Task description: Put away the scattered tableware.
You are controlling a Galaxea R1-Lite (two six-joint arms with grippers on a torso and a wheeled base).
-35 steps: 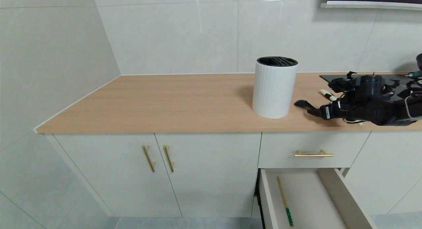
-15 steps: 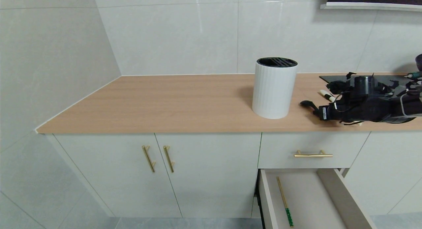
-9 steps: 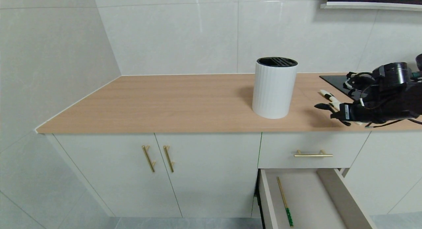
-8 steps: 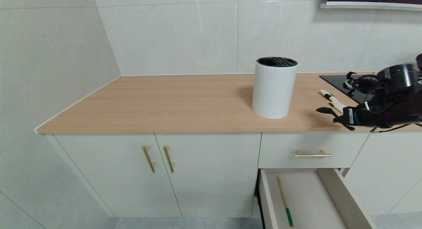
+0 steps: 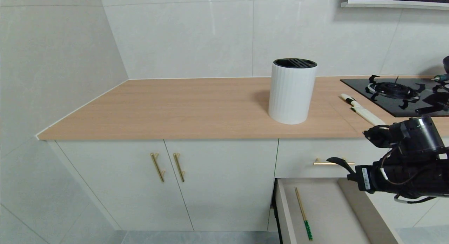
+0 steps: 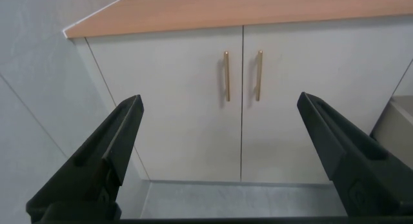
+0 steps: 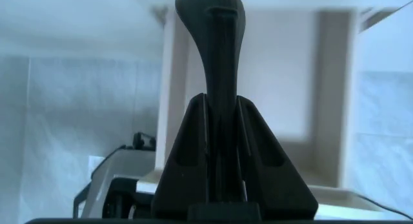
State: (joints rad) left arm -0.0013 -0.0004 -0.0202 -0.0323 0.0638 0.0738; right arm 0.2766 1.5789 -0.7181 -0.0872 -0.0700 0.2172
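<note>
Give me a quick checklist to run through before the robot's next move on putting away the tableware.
1. Open drawer: ok, pulled out below the countertop.
2. Stowed chopsticks: ok, lying in the drawer.
3. Stowed knife: not ok, it lies on the countertop beside the stove.
4. Upright holder: ok, stands on the countertop.
5. Free right gripper: not ok, shut on a black object, over the drawer.
6. Ready left gripper: ok, open, facing the cabinet doors.
</note>
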